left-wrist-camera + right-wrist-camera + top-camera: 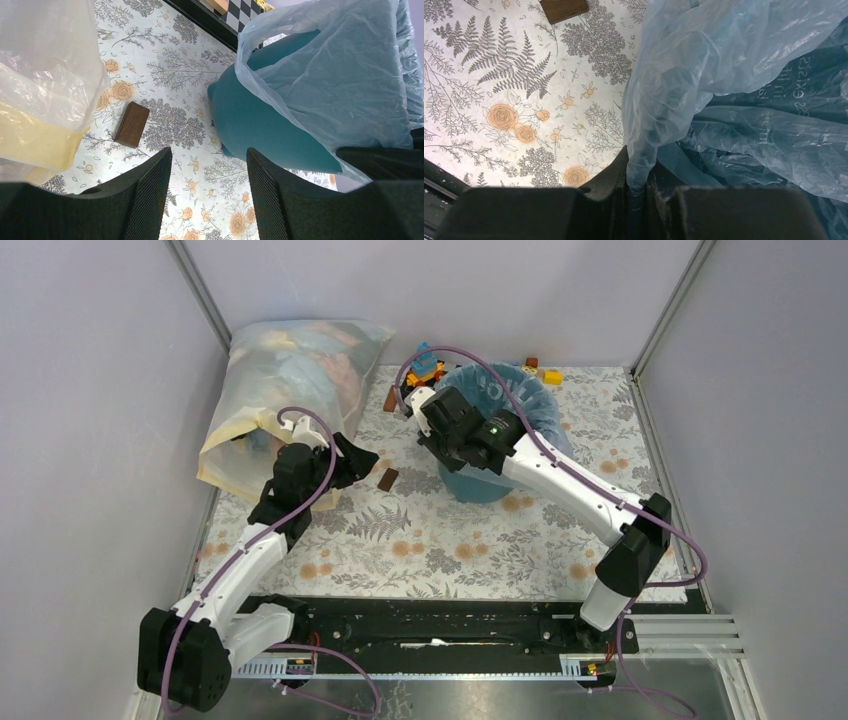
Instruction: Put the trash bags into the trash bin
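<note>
The teal trash bin stands at the back middle of the table, lined with the pale blue trash bag, whose film drapes over the rim. In the left wrist view the bin and the bag show at the right. My right gripper sits at the bin's left rim, shut on a bunched edge of the bag; its fingertips pinch the film. My left gripper is open and empty left of the bin, its jaws well apart over the mat.
A large cloudy yellow-edged bag stuffed with items lies at the back left, next to my left gripper. A small brown block lies on the floral mat between gripper and bin. Small toys and blocks sit behind the bin.
</note>
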`<act>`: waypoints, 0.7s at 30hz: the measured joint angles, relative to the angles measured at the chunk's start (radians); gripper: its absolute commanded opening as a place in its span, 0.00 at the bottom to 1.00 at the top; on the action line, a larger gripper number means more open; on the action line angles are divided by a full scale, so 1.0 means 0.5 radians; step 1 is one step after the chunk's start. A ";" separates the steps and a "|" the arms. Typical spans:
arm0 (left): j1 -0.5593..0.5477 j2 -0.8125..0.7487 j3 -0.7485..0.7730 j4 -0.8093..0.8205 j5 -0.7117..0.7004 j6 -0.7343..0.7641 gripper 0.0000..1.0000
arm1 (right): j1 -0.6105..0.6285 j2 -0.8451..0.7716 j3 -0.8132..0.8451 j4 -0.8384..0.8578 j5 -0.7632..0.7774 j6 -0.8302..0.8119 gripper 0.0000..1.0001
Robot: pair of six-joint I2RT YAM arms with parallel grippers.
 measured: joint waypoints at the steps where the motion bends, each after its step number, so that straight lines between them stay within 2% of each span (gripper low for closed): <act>1: 0.000 -0.001 0.000 -0.001 -0.002 -0.001 0.60 | 0.001 0.002 0.000 0.003 -0.007 -0.008 0.14; 13: 0.000 -0.048 -0.005 -0.019 -0.020 0.006 0.61 | -0.004 0.318 0.407 -0.012 -0.264 -0.126 0.17; 14: 0.000 -0.055 -0.010 -0.020 -0.022 0.009 0.61 | -0.003 0.333 0.433 -0.017 -0.301 -0.129 0.20; 15: 0.000 -0.062 -0.015 -0.023 -0.027 0.016 0.61 | 0.000 0.340 0.445 -0.019 -0.331 -0.136 0.28; 18: 0.000 -0.065 -0.028 -0.023 -0.041 0.027 0.61 | 0.008 0.341 0.465 -0.039 -0.407 -0.150 0.60; 20: 0.000 -0.065 -0.033 -0.024 -0.047 0.031 0.61 | 0.018 0.341 0.475 -0.050 -0.430 -0.146 0.75; 21: 0.000 -0.062 -0.033 -0.022 -0.047 0.031 0.61 | 0.026 0.338 0.476 -0.056 -0.436 -0.152 0.79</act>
